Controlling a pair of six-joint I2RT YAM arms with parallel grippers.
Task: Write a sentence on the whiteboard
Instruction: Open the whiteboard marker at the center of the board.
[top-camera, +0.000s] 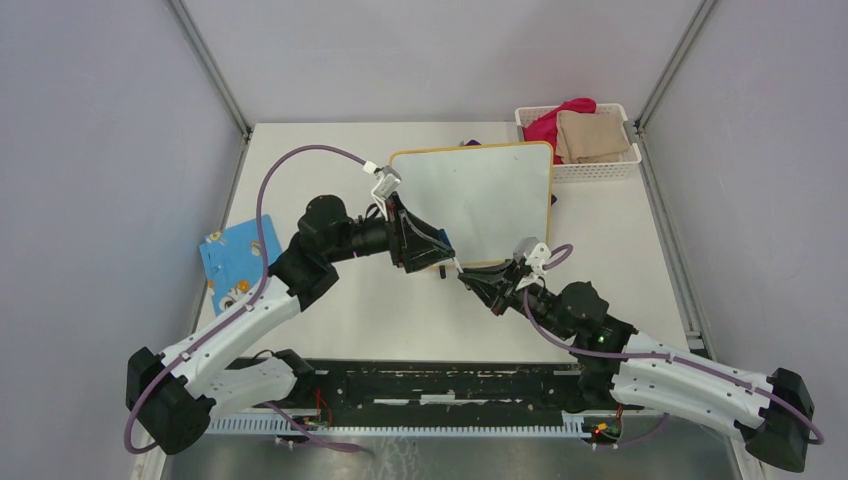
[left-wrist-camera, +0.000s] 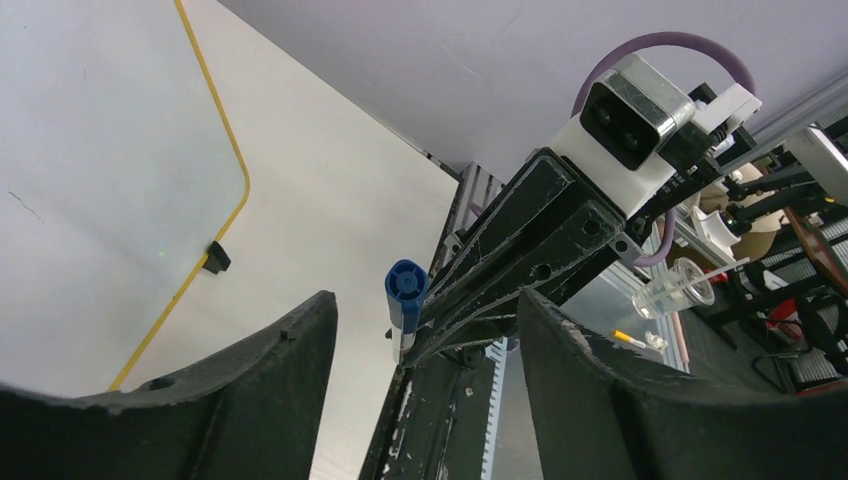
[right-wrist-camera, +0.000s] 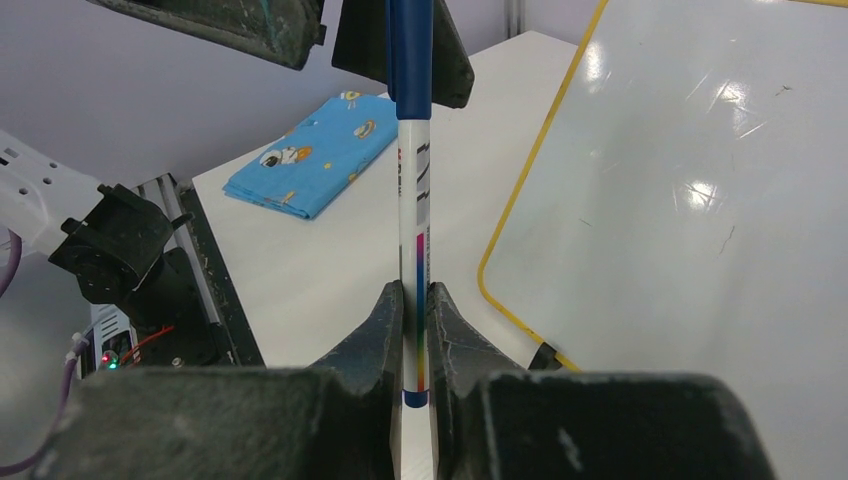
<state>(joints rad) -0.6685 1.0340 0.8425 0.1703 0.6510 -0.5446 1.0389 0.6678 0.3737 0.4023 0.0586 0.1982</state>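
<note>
The whiteboard (top-camera: 480, 200) (left-wrist-camera: 90, 150) (right-wrist-camera: 700, 200) lies flat mid-table, yellow-framed, and its white face is bare apart from faint smudges; no sentence is in view. My right gripper (top-camera: 480, 280) (right-wrist-camera: 415, 292) is shut on a white marker (right-wrist-camera: 414, 230) (top-camera: 462, 270) near its tail, above the board's near edge, a little left of its middle. The marker's blue cap (left-wrist-camera: 405, 290) points at my left gripper (top-camera: 445, 255) (left-wrist-camera: 428, 300). That gripper is open, its fingers (right-wrist-camera: 250, 20) standing on either side of the cap without touching it.
A blue patterned cloth (top-camera: 235, 262) (right-wrist-camera: 310, 155) lies at the table's left edge. A white basket (top-camera: 600, 170) with folded red and tan cloths stands at the back right. A black rail (top-camera: 430, 380) runs along the near edge.
</note>
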